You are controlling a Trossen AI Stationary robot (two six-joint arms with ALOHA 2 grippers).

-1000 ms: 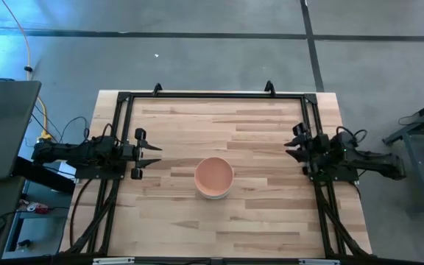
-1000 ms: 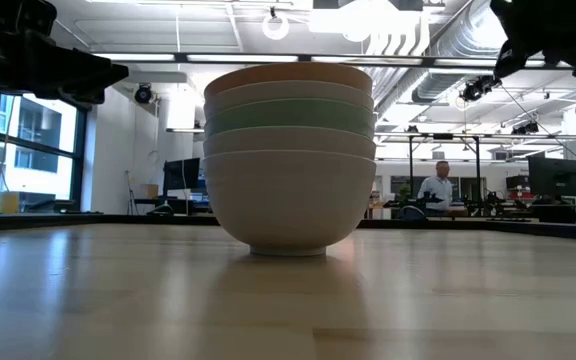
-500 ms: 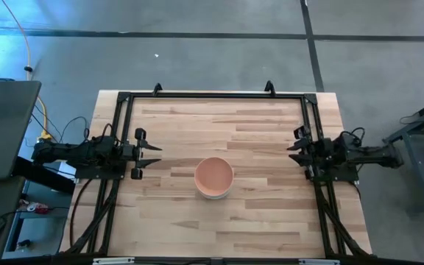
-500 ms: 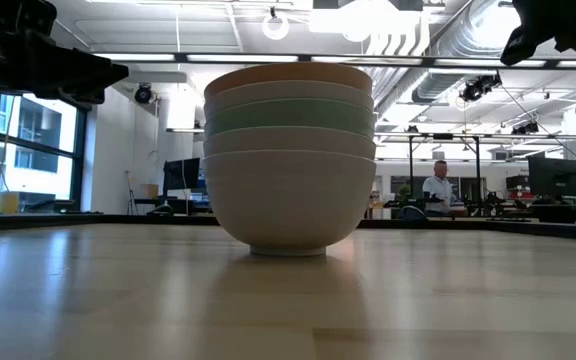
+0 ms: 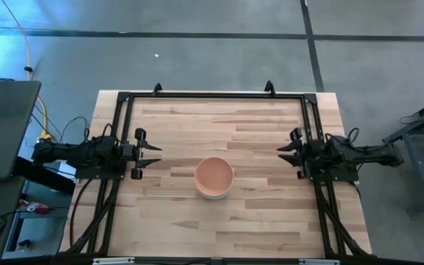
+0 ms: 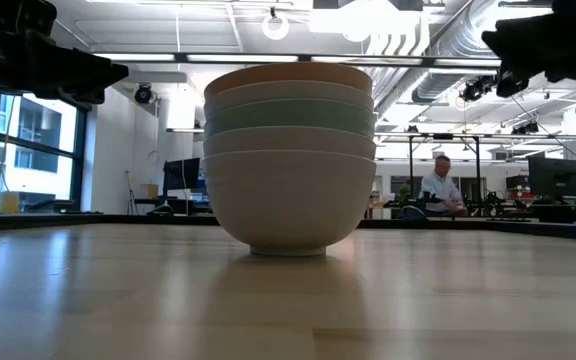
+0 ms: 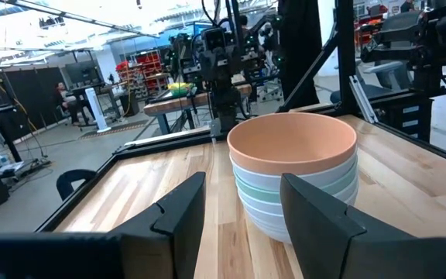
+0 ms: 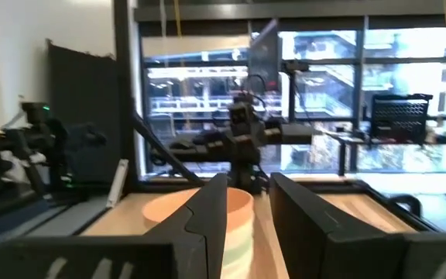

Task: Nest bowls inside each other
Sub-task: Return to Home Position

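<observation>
Five bowls [image 5: 214, 177] stand nested in one stack at the table's middle, the bottom white bowl's foot [image 6: 289, 248] resting on the wood. The salmon-orange bowl [image 7: 293, 144] is on top, with a white one, the pale green one [image 6: 290, 116] and two more white ones below it. My left gripper [image 5: 154, 154] hovers open at the table's left side, well left of the stack, pointing at it. My right gripper [image 5: 283, 155] hovers open at the right side, also pointing at the stack [image 8: 233, 225].
A black metal frame [image 5: 212, 94] runs along the far edge and down both sides of the wooden table [image 5: 219, 228]. Bare wood lies on all sides of the stack. A person [image 6: 440, 188] sits far off in the room behind.
My right gripper has shifted toward the stack, away from the table's right edge, staying open. The stack of bowls and my left arm have kept still.
</observation>
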